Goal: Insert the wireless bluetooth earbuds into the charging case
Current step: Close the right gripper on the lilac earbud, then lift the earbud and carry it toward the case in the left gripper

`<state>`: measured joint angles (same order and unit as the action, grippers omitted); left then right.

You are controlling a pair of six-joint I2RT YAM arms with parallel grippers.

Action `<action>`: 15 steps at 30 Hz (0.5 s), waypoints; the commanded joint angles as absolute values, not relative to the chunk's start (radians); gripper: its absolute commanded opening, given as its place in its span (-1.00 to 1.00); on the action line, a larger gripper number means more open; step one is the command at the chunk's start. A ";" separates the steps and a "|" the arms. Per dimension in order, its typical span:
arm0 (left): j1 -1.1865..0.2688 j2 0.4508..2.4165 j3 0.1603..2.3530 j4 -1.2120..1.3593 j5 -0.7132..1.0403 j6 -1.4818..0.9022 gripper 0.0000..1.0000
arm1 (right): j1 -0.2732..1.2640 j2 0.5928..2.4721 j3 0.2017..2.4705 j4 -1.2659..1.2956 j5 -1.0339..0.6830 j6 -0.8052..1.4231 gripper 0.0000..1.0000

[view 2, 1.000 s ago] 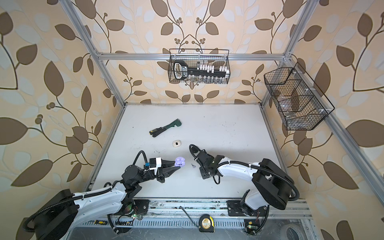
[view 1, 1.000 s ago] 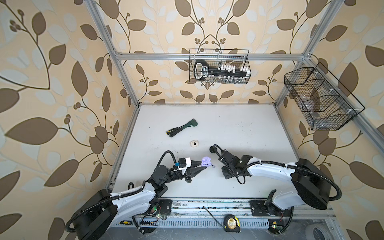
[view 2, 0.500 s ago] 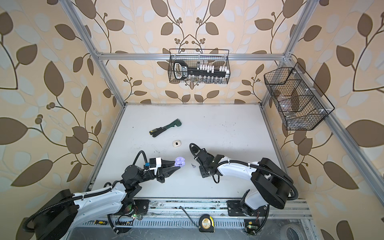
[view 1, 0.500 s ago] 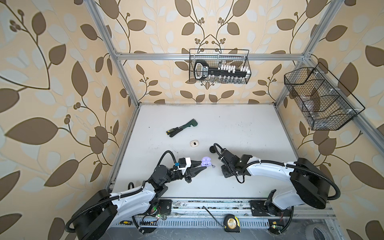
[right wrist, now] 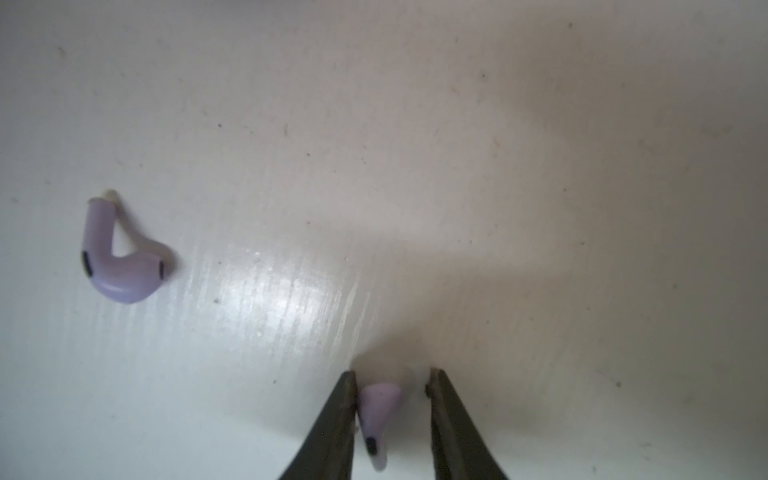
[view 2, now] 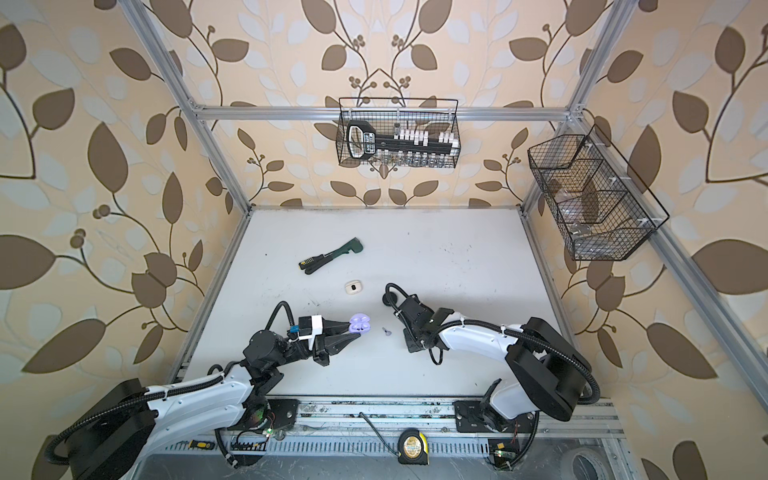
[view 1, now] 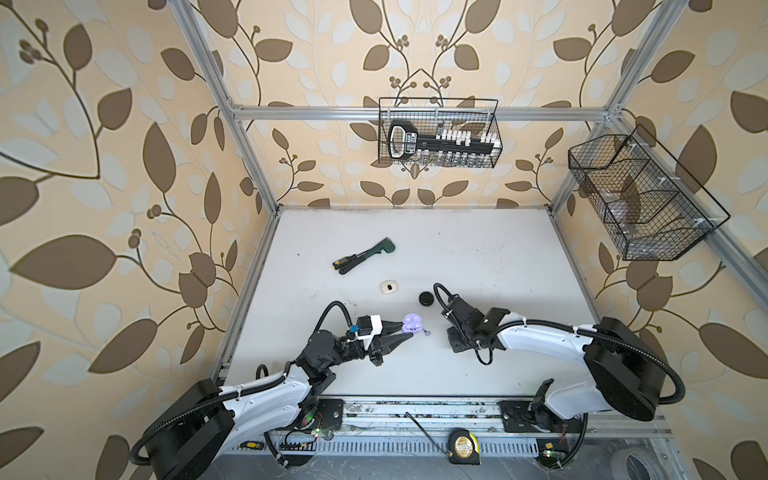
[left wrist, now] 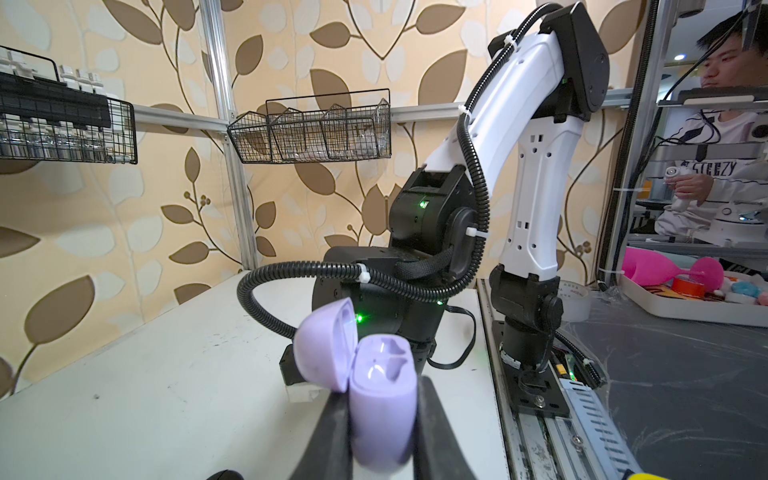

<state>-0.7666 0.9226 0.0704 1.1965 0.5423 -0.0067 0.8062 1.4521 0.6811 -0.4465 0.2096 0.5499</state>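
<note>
Hardest to read first: in both top views the right arm (view 1: 540, 336) covers its own claw, so the right gripper (right wrist: 392, 374) reaches me only through its wrist camera (soft focus there). Its jaws stand apart on the table (view 1: 478, 257), straddling one lilac earbud (right wrist: 380, 403). One finger touches it, and a gap shows at the other finger. In a top view the arm's cable half hides a black round thing (view 2: 389, 297).

Against the earlier top views, both arms sit in nearly the same pose, and the left one looks unmoved.

Containers: the back basket (view 1: 478, 112) carries a black rack with white-capped pieces. I cannot make out what is in the side basket (view 1: 665, 241). The left gripper (left wrist: 381, 399) is clamped on the lilac charging case (left wrist: 380, 415), whose lid is open. Its wells are empty. The second lilac earbud (view 2: 386, 331) lies loose on the table between the two claws.
</note>
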 commanded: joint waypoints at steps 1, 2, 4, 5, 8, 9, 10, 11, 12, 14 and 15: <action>-0.773 0.907 0.080 1.249 0.560 0.003 -1.00 | 0.803 1.442 0.658 -0.476 0.226 0.556 -0.39; -0.773 0.907 0.081 1.249 0.560 0.003 -1.00 | 0.802 1.445 0.658 -0.474 0.223 0.557 -0.40; -0.774 0.907 0.079 1.249 0.560 0.005 -1.00 | 0.802 1.449 0.658 -0.471 0.220 0.555 -0.41; -0.773 0.907 0.079 1.249 0.560 0.005 -1.00 | 0.802 1.453 0.658 -0.471 0.218 0.554 -0.41; -0.774 0.907 0.078 1.249 0.560 0.005 -1.00 | 0.803 1.457 0.659 -0.471 0.216 0.555 -0.44; -0.773 0.908 0.078 1.249 0.560 0.005 -1.00 | 0.802 1.459 0.660 -0.471 0.218 0.555 -0.45; -0.773 0.907 0.078 1.248 0.560 0.005 -1.00 | 0.803 1.459 0.659 -0.471 0.217 0.555 -0.47; -0.773 0.907 0.078 1.249 0.560 0.005 -1.00 | 0.803 1.460 0.659 -0.471 0.218 0.554 -0.48; -0.773 0.907 0.078 1.249 0.560 0.005 -1.00 | 0.802 1.459 0.660 -0.471 0.218 0.555 -0.49; -0.773 0.907 0.078 1.249 0.560 0.005 -1.00 | 0.802 1.457 0.658 -0.471 0.218 0.555 -0.52; -0.773 0.906 0.078 1.250 0.560 0.005 -1.00 | 0.802 1.458 0.657 -0.471 0.218 0.555 -0.54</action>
